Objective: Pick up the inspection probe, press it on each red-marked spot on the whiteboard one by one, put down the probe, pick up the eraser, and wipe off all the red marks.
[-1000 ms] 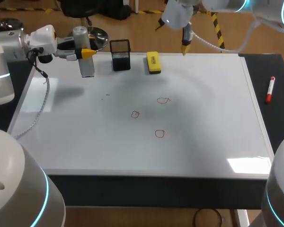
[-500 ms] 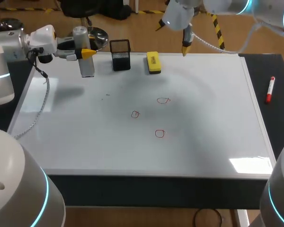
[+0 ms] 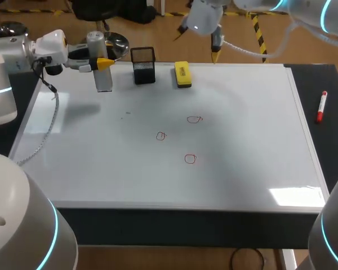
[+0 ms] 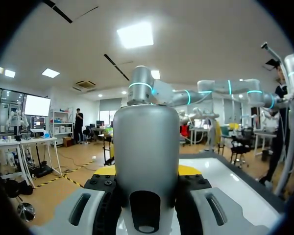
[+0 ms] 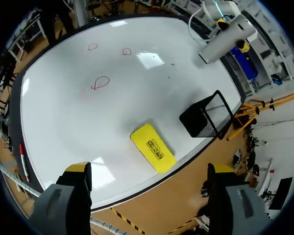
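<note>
1. I am gripping the inspection probe point(image 3: 103, 70), a grey cylinder standing upright between the fingers of my left claw point(image 3: 101, 63). Both fingers are pressing on it from two sides.
2. In the left wrist view the probe point(image 4: 146, 156) is filling the space between my fingers, with the yellow tips showing just behind it on either side.
3. I am holding it over the far left corner of the whiteboard point(image 3: 242, 140). I cannot tell whether its lower end is touching the board.
4. A black mesh holder point(image 3: 143, 65) is standing just beside my left claw, toward the board's middle. The yellow eraser point(image 3: 182, 74) is lying a little past it, apart from it.
5. My right claw point(image 5: 151, 170) is hanging above the board's far edge with its fingers spread wide and nothing between them.
6. The eraser is lying flat on the board just under and ahead of that claw, with the mesh holder beside it.
7. Three red marks point(image 3: 190, 159) are showing near the board's middle, well ahead of the right claw and well apart from the left one.
8. A red marker point(image 3: 321, 107) is lying off the board, on the dark table beside it, well away from both claws.
</note>
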{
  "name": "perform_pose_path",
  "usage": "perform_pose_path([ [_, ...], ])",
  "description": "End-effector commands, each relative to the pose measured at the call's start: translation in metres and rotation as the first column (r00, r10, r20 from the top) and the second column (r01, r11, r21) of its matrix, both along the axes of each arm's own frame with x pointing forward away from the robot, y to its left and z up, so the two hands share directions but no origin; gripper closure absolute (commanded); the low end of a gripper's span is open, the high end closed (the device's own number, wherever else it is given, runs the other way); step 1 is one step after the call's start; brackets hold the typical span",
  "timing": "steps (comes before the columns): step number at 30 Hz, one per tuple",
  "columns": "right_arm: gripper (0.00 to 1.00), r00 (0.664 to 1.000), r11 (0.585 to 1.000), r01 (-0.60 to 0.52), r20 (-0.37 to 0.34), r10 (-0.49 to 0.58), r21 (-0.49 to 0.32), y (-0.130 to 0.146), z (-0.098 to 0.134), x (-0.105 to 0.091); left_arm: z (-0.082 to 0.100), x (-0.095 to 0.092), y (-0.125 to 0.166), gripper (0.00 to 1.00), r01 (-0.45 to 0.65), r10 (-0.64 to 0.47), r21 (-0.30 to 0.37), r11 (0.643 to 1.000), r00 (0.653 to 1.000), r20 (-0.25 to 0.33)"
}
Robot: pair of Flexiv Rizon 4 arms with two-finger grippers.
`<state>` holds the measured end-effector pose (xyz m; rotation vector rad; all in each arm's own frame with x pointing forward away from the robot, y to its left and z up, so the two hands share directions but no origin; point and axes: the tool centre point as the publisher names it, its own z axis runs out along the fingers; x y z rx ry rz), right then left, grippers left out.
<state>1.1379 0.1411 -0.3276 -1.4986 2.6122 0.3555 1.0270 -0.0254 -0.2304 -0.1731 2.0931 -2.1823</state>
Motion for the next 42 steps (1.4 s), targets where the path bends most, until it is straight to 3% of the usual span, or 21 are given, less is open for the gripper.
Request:
perform_pose_path([
  [1, 0.0, 0.994, 0.992, -0.092, -0.061, 0.087, -0.086, 0.014, -0.01, 0.019, 0.001, -0.001, 0.0, 1.0, -0.003, 0.003, 0.0, 1.0, 1.0, 0.002],
  [8, 0.0, 0.979, 0.968, -0.199, -0.074, 0.19, -0.153, 0.022, -0.03, 0.022, 0.001, -0.001, 0.0, 1.0, -0.003, 0.003, 0.0, 1.0, 1.0, 0.002],
  [25, 0.0, 0.924, 0.898, -0.371, 0.005, 0.383, -0.234, 0.03, -0.049, 0.013, 0.001, -0.001, 0.0, 1.0, -0.003, 0.003, 0.0, 1.0, 1.0, 0.002],
  [34, 0.0, 0.916, 0.9, -0.381, 0.046, 0.398, -0.214, 0.017, -0.061, 0.007, 0.001, -0.001, 0.0, 1.0, -0.003, 0.003, 0.0, 1.0, 1.0, 0.002],
  [42, 0.0, 0.864, 0.859, -0.483, 0.064, 0.499, -0.168, 0.014, -0.075, 0.005, 0.001, -0.001, 0.0, 1.0, -0.003, 0.003, 0.0, 1.0, 1.0, 0.002],
])
